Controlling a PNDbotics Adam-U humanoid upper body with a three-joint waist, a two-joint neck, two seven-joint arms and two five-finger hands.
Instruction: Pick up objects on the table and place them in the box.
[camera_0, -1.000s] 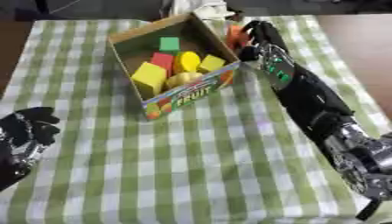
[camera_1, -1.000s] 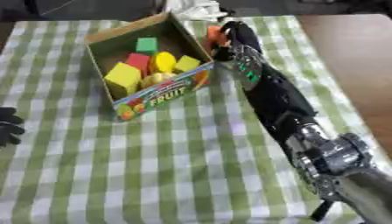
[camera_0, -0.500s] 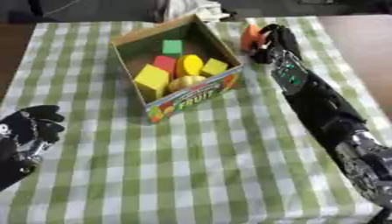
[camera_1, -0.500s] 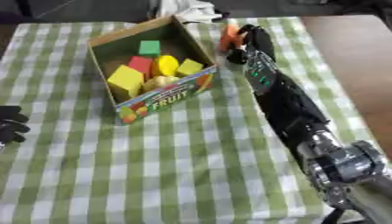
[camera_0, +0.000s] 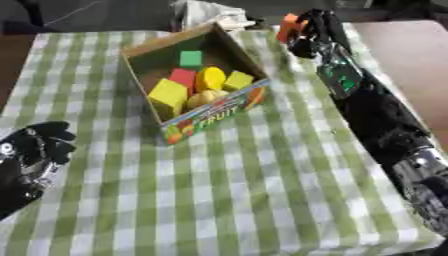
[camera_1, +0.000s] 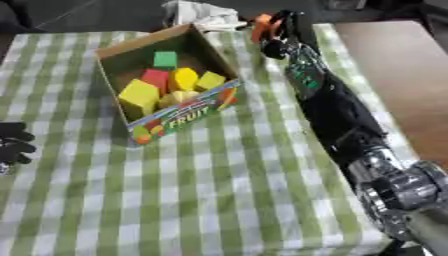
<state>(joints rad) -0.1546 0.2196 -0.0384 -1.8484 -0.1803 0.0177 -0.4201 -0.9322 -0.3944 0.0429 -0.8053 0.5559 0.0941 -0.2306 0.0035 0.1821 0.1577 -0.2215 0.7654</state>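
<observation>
The right hand (camera_1: 282, 31), fingers curled round a small orange block (camera_1: 261, 23), stood just right of the open cardboard fruit box (camera_1: 203, 54); the left hand (camera_0: 37, 145) rested open, well apart.

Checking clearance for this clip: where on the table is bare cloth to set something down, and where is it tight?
Bare cloth fills the near half, between the box and the near edge, bordered by the left robot hand and the right arm. Tight: the far right corner, where the right robot hand holds an orange object beside the box and white cloth.
</observation>
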